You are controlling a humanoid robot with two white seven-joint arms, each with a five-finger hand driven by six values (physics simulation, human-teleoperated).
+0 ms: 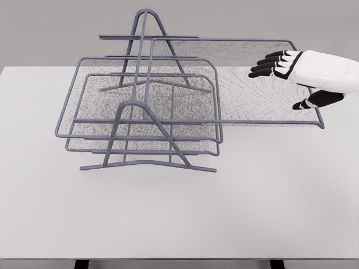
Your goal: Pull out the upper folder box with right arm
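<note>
Right robot hand (291,73) comes in from the right edge, sitting over the right end of the upper tray (252,84). Four black fingers (266,64) are stretched out roughly flat, pointing left across the mesh; thumb (305,102) is dropped low, near the tray's front rail. Loosely open, nothing clamped. Can't tell whether the fingers touch the mesh or hover above it.

Upper tray is a wire-mesh folder box, slid far to the right out of the rack (148,112). Its left part is inside the A-shaped frame; its right part overhangs well beyond it. Long axis runs left-right, parallel to the table's (179,213) back edge. The protruding end points right, with its front-right corner (321,126) close to the table's right side.

Two lower trays (140,140) sit stacked inside the rack, squared up with the frame.

Room: wide bare table in front of the rack and tray. Little margin right of the tray's end. Rack feet are on the table, left of center.
</note>
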